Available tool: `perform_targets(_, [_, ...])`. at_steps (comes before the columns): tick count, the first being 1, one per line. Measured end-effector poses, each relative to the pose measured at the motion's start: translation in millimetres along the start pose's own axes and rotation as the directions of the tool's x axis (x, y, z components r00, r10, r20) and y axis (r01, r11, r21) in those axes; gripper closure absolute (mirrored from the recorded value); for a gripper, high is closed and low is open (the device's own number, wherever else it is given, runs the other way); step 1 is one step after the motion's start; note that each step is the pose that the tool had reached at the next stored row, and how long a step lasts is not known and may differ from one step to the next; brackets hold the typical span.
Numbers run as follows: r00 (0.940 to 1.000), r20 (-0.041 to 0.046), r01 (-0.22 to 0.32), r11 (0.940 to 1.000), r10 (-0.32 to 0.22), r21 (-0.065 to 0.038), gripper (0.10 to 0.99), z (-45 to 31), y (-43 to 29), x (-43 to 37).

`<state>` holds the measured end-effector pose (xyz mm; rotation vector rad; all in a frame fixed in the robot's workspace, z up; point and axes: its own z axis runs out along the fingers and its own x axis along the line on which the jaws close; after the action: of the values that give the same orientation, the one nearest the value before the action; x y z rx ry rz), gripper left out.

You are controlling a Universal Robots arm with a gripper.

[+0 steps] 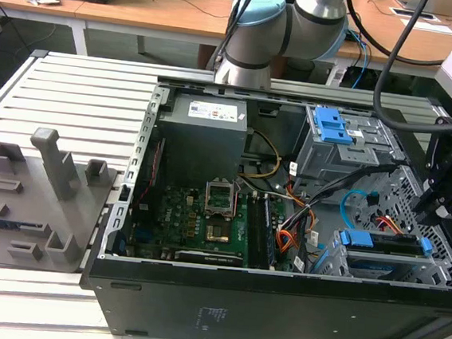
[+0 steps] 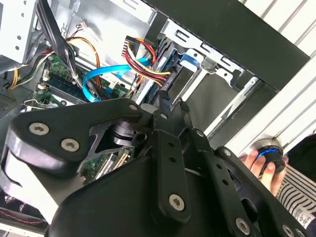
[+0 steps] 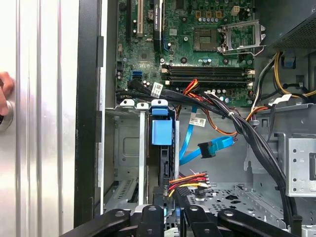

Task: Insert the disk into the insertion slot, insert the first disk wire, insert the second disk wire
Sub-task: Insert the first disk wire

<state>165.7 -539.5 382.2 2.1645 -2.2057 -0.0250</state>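
Observation:
The disk (image 1: 383, 242), in its blue carrier (image 3: 162, 131), sits in the insertion slot (image 1: 445, 267), the perforated cage at the exterior view's right. The first disk wire (image 3: 190, 180), an orange, red and yellow bundle, runs to the end of the disk (image 3: 166, 170) nearest my gripper (image 3: 168, 213). Its plug end (image 2: 166, 80) lies just ahead of the gripper (image 2: 173, 101). I cannot tell if they touch. The second disk wire (image 3: 190, 140), a light-blue cable, hangs loose beside the disk with its dark plug (image 3: 207, 149) free. The gripper (image 1: 420, 214) hovers over the disk's right end.
A taller grey bay with a blue latch (image 1: 332, 125) stands behind the cage. Thick black cable bundles (image 3: 247, 133) cross between motherboard (image 1: 205, 216) and cage. A person's hand (image 2: 256, 162) rests by a blue-ringed button (image 2: 269, 153) outside the case. Grey fixtures (image 1: 49, 176) sit at the exterior view's left.

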Motion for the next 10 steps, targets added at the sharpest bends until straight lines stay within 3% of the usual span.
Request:
perform_targets(4, [1.0000,0.0000,0.000,1.0000,0.000,0.000,0.863,0.0,0.0,0.0])
perform_targets(6, [1.0000,0.0000,0.000,1.0000,0.000,0.000,0.980,-0.1,0.0,0.0])
perform_targets(10, [1.0000,0.0000,0.000,1.0000,0.000,0.000,0.980,-0.1,0.0,0.0])
